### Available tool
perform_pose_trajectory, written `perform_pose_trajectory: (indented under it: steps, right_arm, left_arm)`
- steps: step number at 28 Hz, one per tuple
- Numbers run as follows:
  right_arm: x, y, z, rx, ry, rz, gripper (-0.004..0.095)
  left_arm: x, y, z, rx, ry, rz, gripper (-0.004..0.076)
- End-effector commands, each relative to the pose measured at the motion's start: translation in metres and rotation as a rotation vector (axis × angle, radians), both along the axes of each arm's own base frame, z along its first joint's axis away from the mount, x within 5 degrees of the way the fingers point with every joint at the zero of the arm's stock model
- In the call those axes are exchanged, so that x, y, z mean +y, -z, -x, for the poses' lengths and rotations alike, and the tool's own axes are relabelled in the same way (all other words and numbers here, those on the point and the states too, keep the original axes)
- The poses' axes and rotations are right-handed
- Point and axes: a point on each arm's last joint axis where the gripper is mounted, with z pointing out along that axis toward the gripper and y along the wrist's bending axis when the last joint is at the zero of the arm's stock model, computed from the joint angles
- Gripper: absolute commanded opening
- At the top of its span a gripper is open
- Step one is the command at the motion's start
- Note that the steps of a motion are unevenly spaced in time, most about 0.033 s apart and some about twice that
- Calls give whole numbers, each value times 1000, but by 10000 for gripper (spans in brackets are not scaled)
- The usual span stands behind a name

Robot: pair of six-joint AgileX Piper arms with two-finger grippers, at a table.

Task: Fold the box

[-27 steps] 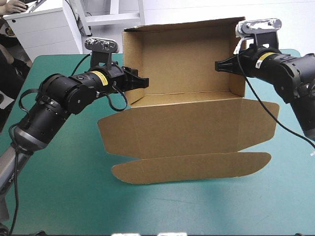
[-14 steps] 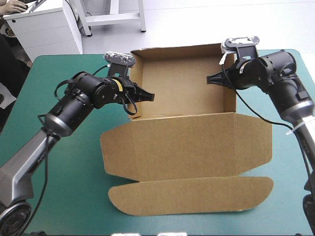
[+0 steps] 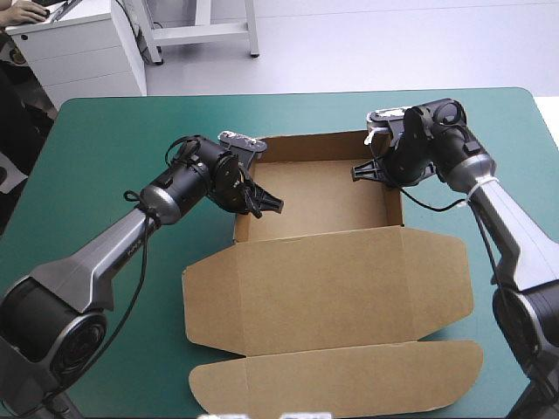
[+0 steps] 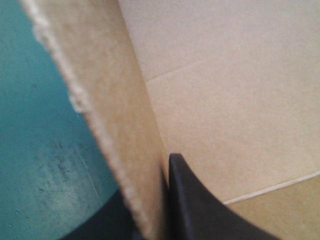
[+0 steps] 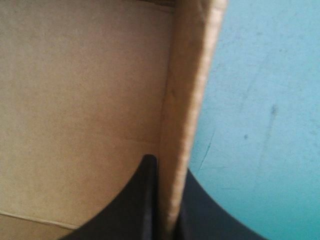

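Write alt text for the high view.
A brown box is held as an open tray just above the teal-green table, its lid flat toward the near edge. The left gripper pinches the tray's left wall, the right gripper its right wall.

Here's the table, filling most of the high view. Its teal-green cover lies flat and stretches up to a far edge near the top of the frame, with rounded corners at upper left and upper right. Both wrist views catch that cover too, and close in it's dotted with faint dark scuffs and specks.
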Motion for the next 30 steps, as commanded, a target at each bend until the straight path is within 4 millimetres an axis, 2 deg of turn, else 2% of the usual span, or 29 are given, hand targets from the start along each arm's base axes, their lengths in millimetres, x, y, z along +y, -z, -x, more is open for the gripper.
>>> perform_pose_trajectory:
  steps: [1, 11, 16, 19, 21, 23, 26, 28, 30]
  right_arm:
    - [18, -14, 4, -22, -74, -149, -20]
    - [23, 22, -7, 128, -74, -113, -20]
    - [24, 29, -8, 164, -74, -101, 47]
    - [23, 29, -8, 163, -74, -99, 195]
    - [23, 29, -8, 163, -74, -99, 350]
    - [24, 29, -8, 166, -66, -105, 577]
    - [24, 29, -8, 173, -42, -122, 791]
    - [25, 28, -8, 173, -42, -127, 853]
    - [24, 25, -6, 164, -43, -129, 845]
  left_arm:
    - [-9, -27, 1, -134, 89, 88, -7]
    - [5, -17, -8, -75, 50, 45, -7]
    - [5, -15, -7, -66, 71, 29, 5]
    - [7, -14, -7, -44, 68, 33, 107]
    - [11, -13, -8, -17, 50, 51, 227]
    - [15, -13, -9, 23, 27, 86, 351]
    - [25, -12, -12, 70, -9, 112, 514]
    - [31, -11, -12, 87, -22, 90, 587]
    - [34, -14, -12, 70, -20, 61, 587]
